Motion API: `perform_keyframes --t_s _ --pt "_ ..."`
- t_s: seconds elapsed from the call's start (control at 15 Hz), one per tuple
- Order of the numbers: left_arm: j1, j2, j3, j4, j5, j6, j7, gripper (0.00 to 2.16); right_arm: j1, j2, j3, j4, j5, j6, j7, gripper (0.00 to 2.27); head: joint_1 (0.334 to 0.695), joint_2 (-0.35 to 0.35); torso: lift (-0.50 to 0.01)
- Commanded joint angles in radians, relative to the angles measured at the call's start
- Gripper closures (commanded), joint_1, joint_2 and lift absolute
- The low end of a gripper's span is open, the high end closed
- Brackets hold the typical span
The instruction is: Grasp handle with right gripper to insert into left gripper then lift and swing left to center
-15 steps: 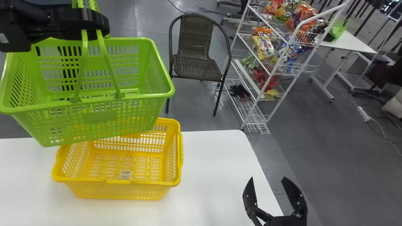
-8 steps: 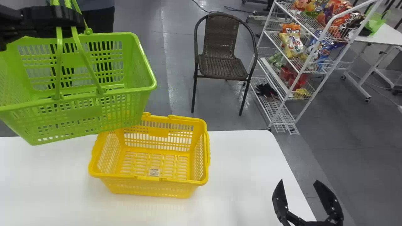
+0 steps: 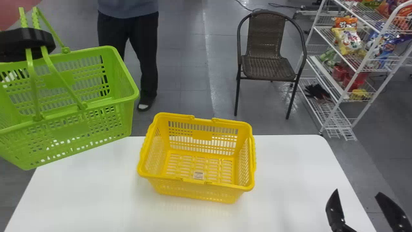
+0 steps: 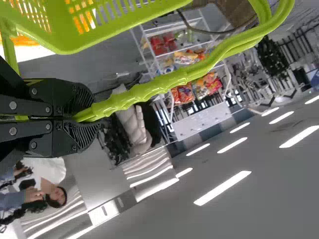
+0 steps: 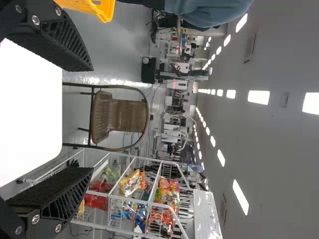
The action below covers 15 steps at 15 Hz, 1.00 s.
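Table point(image 3: 96, 193) near green basket point(image 3: 64, 132) — chair point(image 3: 268, 67), rack point(image 3: 334, 116) beyond

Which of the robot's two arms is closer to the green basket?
Left. The left tool grips the handles above the green basket; the right tool stands open, well apart from it, by the white table's right edge.

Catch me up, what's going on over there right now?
The robot's left gripper is clamped on the handles of the green basket, which hangs in the air on the robot's left. The right gripper is open and holding nothing, near the right edge of the white table. A yellow basket sits upright on that table, untouched by either gripper.
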Motion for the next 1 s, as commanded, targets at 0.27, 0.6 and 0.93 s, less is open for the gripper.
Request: perform_keyframes --t_s 0.27,0.6,0.93 --pt "0.319 0.054 0.252 -0.165 0.007 0.004 -0.050 1.98 -0.009 0.000 0.002 0.012 0.000 0.000 0.000 0.11 0.695 0.063 0.000" --pt "0.582 0.057 0.441 -0.307 0.025 0.004 -0.099 1.98 -0.020 -0.002 0.002 0.027 0.000 0.006 0.002 0.11 0.695 0.107 0.000" --pt "0.829 0.017 0.557 -0.445 0.077 0.004 -0.134 1.97 -0.023 -0.002 0.005 0.027 0.000 0.012 0.002 0.11 0.695 0.133 0.000"
